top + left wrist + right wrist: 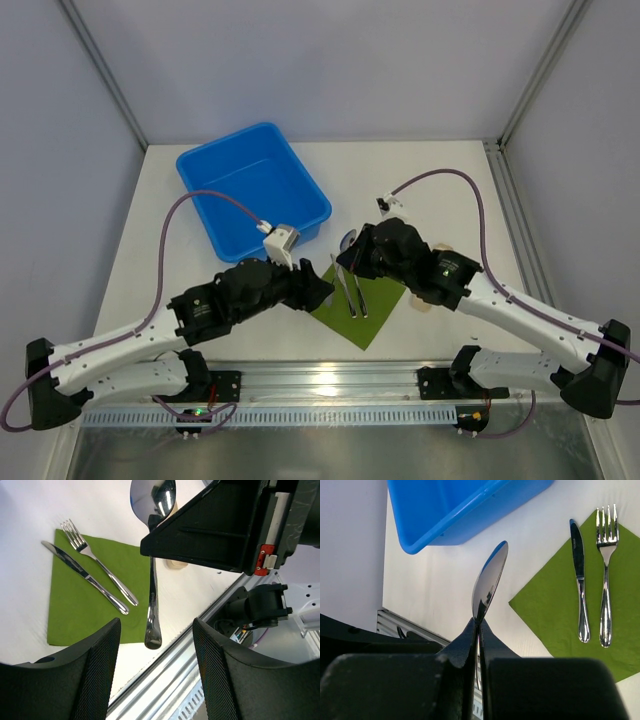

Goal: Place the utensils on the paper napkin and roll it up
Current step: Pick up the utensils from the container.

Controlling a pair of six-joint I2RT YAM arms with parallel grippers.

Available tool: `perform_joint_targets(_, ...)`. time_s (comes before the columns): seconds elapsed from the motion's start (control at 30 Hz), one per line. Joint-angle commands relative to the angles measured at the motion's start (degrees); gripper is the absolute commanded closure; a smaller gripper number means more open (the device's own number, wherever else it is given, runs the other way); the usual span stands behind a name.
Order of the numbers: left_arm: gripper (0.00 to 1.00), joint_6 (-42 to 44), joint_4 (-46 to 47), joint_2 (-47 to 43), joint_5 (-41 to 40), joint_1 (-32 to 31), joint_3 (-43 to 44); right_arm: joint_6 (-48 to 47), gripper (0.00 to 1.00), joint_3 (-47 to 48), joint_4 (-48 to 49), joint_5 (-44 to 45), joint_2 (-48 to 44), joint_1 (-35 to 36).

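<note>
The right pincer [479,622] pinches the spoon [490,577] beside the napkin's [70,610] edge. The left pincer [156,625] gapes empty near the knife [82,575] and fork [100,565].

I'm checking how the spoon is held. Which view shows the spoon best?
Left wrist: the spoon shows almost whole, bowl to handle end, only its neck hidden by the right gripper. Right wrist shows the bowl edge-on; top external shows the small bowl and part of the handle.

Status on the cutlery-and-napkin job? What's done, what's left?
Done: knife and fork lie on the green napkin. In hand: right gripper shut on the spoon, left gripper open and empty. Left: lay the spoon down, then roll the napkin, which lies flat.
</note>
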Motion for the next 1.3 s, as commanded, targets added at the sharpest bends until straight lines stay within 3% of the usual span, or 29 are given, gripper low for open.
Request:
perform_joint_targets(0.0, 0.39, 3.47, 4.37, 1.18, -2.99, -0.45, 1.66, 2.66, 0.96, 3.81, 0.04, 2.82, 0.78, 0.66)
perform_joint_targets(0.3, 0.42, 4.53, 5.97, 3.55, -5.8, -0.54, 2.53, 4.68, 0.96, 5.04, -0.13, 2.9, 1.75, 1.72)
perform_joint_targets(0.7, 0.69, 5.32, 3.76, 8.56, -5.98, -0.54, 5.61, 4.33, 0.96, 5.21, -0.48, 3.61, 1.13, 2.24)
perform_joint_targets(1.07, 0.75, 4.53, 2.8, 10.76, -6.07, -0.54, 6.05, 4.42, 0.96, 5.39, -0.13, 3.78, 1.75, 2.68)
perform_joint_targets(1.17, 0.78, 4.27, 2.62, 10.68, -6.24, -0.54, 6.05, 4.25, 0.96, 5.48, 0.22, 3.69, 1.84, 2.68)
perform_joint_targets(1.27, 0.89, 3.39, 2.36, 10.24, -6.15, -0.54, 5.88, 3.28, 0.96, 5.48, 0.66, 3.43, 1.93, 2.68)
